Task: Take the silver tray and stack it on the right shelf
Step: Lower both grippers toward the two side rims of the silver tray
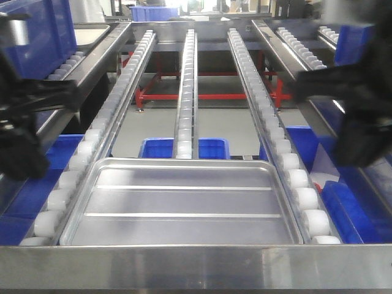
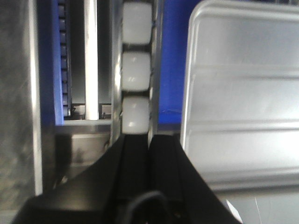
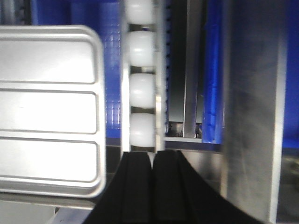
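The silver tray, shiny with two long ridges across its floor, lies between the big-roller rails at the rack's near end. It also shows in the left wrist view and the right wrist view. My left gripper is shut and empty over the left roller rail, just left of the tray; in the front view it is a dark blur. My right gripper is shut and empty over the right roller rail, just right of the tray, also blurred in the front view. The right shelf with small rollers runs along the right.
A shiny front bar crosses below the tray. Three long rails of big white rollers run away from me. Dark-blue bins stand on the left level and on the right. More blue bins sit below the rack.
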Controlling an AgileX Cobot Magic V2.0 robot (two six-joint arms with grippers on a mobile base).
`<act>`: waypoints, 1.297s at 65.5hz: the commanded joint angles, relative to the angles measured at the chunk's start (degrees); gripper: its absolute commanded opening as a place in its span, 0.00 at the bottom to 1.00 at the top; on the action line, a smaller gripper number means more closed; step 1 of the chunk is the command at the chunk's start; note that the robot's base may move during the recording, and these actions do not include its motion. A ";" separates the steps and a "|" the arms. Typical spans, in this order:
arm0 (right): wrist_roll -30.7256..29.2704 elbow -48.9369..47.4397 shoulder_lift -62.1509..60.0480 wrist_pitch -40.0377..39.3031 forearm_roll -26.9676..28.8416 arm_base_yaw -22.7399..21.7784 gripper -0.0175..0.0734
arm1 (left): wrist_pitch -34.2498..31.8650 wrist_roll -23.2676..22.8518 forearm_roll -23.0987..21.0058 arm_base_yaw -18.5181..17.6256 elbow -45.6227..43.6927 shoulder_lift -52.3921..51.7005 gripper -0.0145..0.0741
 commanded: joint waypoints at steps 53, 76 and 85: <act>0.41 -5.04 8.96 -8.23 1.42 2.45 0.27 | -2.15 -15.41 12.21 -6.65 -5.32 6.68 0.06; 0.41 -5.04 8.96 -8.29 1.42 2.45 0.27 | -2.93 -15.41 12.76 -6.65 -5.32 6.68 0.06; 0.41 -5.04 8.96 -8.25 1.42 2.45 0.27 | -2.93 -15.41 11.95 -6.65 -5.32 6.68 0.06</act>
